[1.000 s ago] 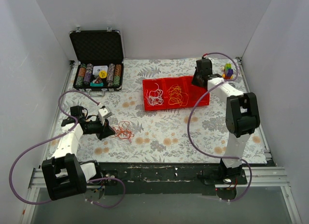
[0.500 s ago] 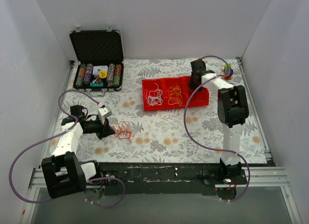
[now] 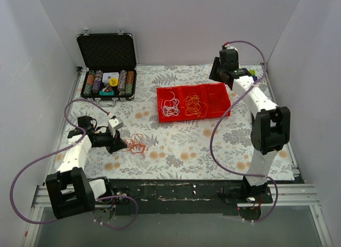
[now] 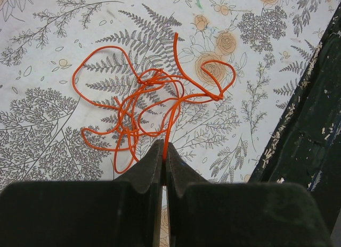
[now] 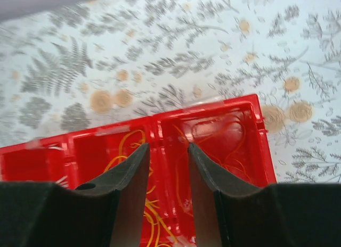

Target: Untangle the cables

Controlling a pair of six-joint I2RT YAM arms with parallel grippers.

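Note:
A tangle of thin red cable (image 3: pixel 136 145) lies on the floral cloth at the front left, also in the left wrist view (image 4: pixel 152 95). My left gripper (image 3: pixel 119 143) (image 4: pixel 163 147) is shut on one strand of it at the tangle's near edge. A red tray (image 3: pixel 194 89) holds white cables (image 3: pixel 170 105) in its left compartment and orange-yellow cables (image 3: pixel 195 104) (image 5: pixel 125 151) in the middle one. Thin red strands (image 5: pixel 229 146) lie in the right one. My right gripper (image 3: pixel 219 72) (image 5: pixel 168 147) is open and empty, raised above the tray's back right.
An open black case (image 3: pixel 106 60) with poker chips stands at the back left. A small colourful toy (image 3: pixel 254 77) sits at the back right, mostly hidden behind the right arm. The dark front table edge (image 4: pixel 309 124) is close to the left gripper.
My right gripper has lifted up and back from over the tray's right compartment towards the rear wall. The left gripper and the red tangle have stayed put.

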